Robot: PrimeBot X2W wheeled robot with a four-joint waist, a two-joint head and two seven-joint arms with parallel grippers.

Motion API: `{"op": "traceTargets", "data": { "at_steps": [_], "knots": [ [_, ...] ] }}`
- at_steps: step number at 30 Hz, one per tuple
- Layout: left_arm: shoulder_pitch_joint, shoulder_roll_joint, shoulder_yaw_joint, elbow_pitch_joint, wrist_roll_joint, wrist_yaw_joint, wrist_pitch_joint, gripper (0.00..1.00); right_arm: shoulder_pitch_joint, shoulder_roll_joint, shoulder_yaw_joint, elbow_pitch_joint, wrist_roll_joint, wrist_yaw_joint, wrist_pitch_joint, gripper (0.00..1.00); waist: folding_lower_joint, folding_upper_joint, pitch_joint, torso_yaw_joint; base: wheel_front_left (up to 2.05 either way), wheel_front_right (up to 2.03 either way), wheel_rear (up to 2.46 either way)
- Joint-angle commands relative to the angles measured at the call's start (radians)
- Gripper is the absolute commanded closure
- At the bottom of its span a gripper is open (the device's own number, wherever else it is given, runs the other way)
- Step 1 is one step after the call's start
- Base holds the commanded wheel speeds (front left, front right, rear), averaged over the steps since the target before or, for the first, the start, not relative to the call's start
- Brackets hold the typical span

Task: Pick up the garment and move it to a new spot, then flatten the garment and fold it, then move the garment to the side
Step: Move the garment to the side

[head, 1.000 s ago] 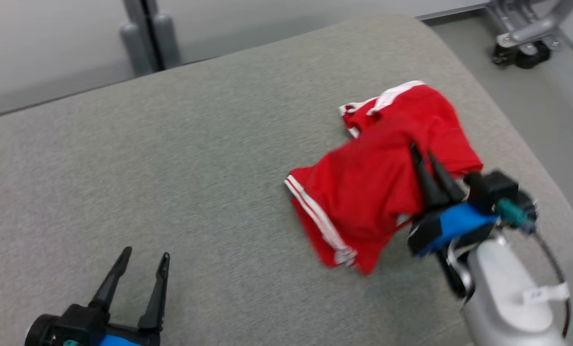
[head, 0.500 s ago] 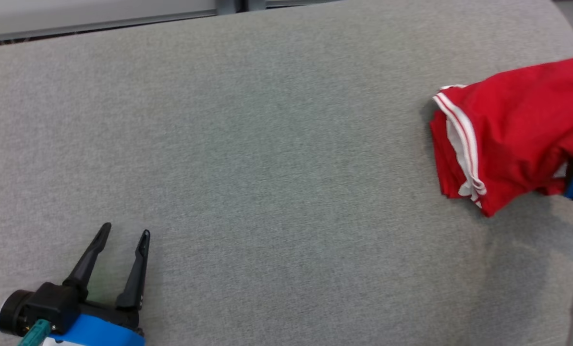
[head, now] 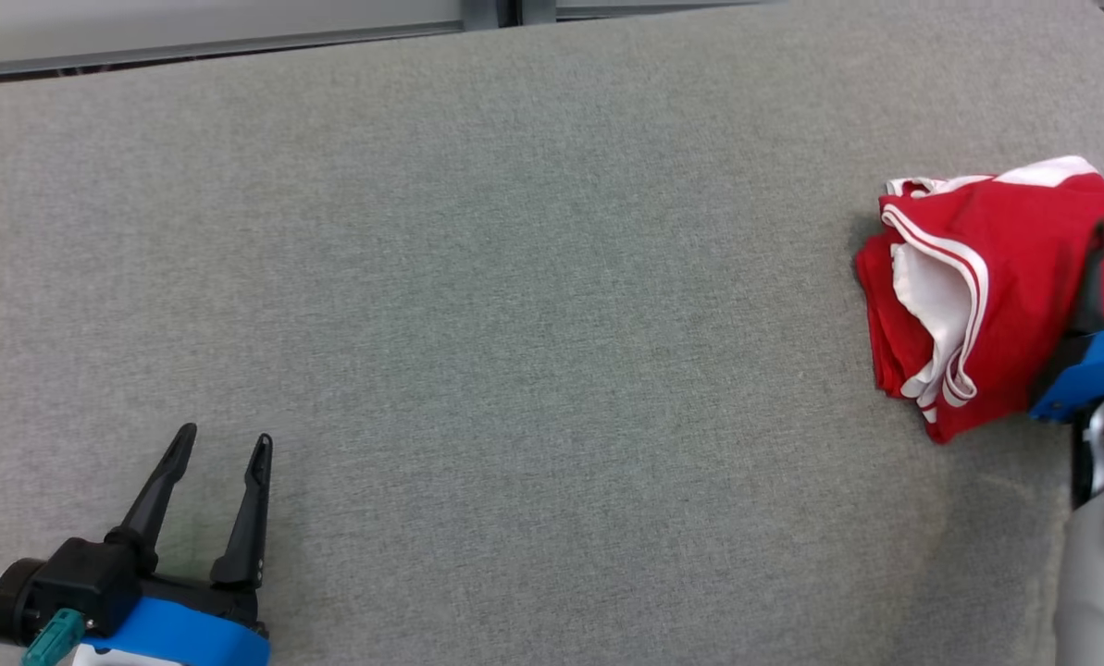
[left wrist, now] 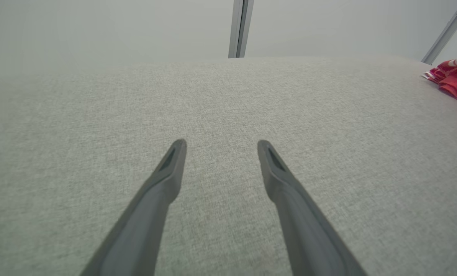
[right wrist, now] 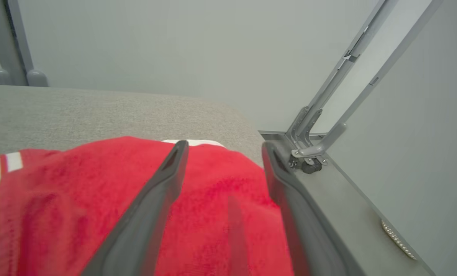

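Head view: the crumpled red shorts [head: 1023, 268], white-striped, lie at the right edge of the grey padded surface [head: 514, 277]. Over them the right gripper [right wrist: 222, 147] stands wide apart. The left gripper [head: 225, 435], equally spread, hovers over the surface's near-left part.

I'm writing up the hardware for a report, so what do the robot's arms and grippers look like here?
Each gripper has two long, tapering dark fingers on a black base with a bright blue collar. The left gripper also carries a small teal connector beside a round black knob. Behind the right gripper is a smooth silver-grey forearm.
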Motion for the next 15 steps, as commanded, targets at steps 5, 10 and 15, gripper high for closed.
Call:
{"op": "traceTargets", "data": {
  "at_steps": [5,10,15],
  "knots": [
    [-0.013,-0.024,0.005,0.02,0.004,0.002,-0.002,0.0,0.036,-0.002,0.119,0.089,0.081,0.0,-0.015,0.0,0.0,-0.0001,-0.031,0.024,0.0,0.0,0.0],
    [-0.005,-0.055,0.012,0.044,0.01,0.002,-0.002,0.0,0.12,-0.003,0.316,0.071,0.23,0.0,-0.015,0.0,0.0,-0.0001,-0.082,0.062,0.0,0.0,0.0],
    [0.023,-0.092,0.038,0.08,0.027,0.002,-0.002,0.0,0.22,-0.002,0.449,0.01,0.385,0.0,-0.015,0.0,0.0,-0.0001,-0.151,0.094,0.0,0.0,0.0]
  ]
}}
